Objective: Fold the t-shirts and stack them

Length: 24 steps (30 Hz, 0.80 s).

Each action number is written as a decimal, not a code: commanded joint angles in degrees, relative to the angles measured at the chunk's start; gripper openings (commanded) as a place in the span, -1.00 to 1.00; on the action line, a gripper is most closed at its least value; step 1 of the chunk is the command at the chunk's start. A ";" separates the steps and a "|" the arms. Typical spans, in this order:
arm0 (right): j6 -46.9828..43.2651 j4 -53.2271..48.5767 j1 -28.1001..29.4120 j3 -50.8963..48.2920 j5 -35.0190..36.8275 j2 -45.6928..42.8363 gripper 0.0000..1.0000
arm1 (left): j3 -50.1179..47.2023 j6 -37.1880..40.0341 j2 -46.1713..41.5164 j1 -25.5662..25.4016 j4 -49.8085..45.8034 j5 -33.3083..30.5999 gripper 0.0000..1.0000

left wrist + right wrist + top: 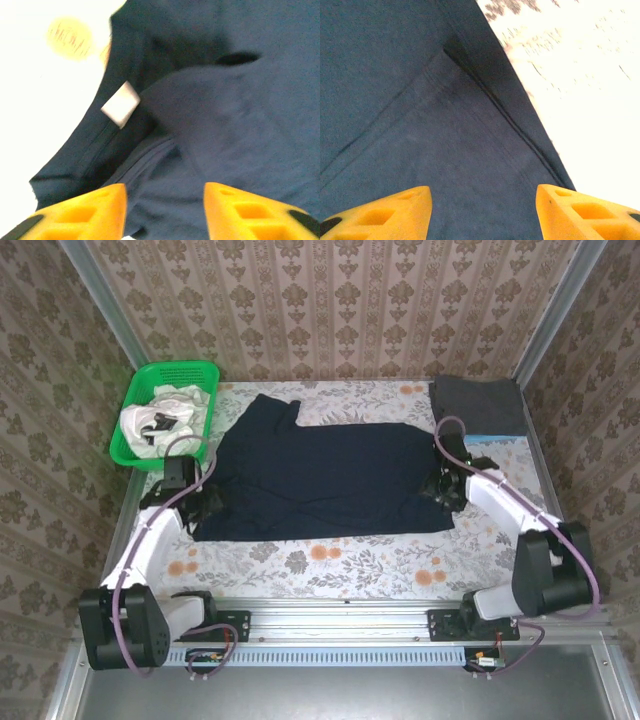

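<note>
A large dark navy t-shirt (pixel 320 478) lies spread flat across the middle of the table. My left gripper (pixel 205 502) hovers open over its left edge, near the collar and white label (pixel 120 104); navy cloth (pixel 220 130) lies between the yellow fingers (pixel 90 210). My right gripper (pixel 440 488) stands open over the shirt's right edge, with a folded hem (pixel 470 125) below its yellow fingers (pixel 580 210). A folded dark grey t-shirt (pixel 478 402) rests on a light blue one (pixel 497 433) at the back right. White shirts with black marks (pixel 158 420) fill the green basket.
The green lattice basket (pixel 196 373) stands at the back left corner. The flowered tablecloth (pixel 320 560) shows in front of the navy shirt. Patterned walls and metal frame posts enclose the table on three sides.
</note>
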 commanded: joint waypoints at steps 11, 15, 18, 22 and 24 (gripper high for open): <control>-12.15 -0.24 -0.41 15.09 0.79 19.90 -0.13 | -3.40 2.59 9.92 -1.79 4.83 4.72 0.03; -12.53 1.45 -0.69 15.14 -1.45 21.47 -0.21 | -3.36 3.23 10.01 -1.77 4.26 3.84 0.03; -13.14 1.13 -0.75 15.20 -2.22 22.38 -0.15 | -2.95 3.61 9.92 -1.79 3.61 3.54 0.03; -13.66 0.57 -0.76 15.01 -2.15 22.78 -0.15 | -2.88 3.80 9.79 -1.72 3.42 3.41 0.03; -13.26 0.28 -0.76 14.73 -1.60 22.26 -0.47 | -2.90 3.73 9.83 -1.76 3.48 3.30 0.03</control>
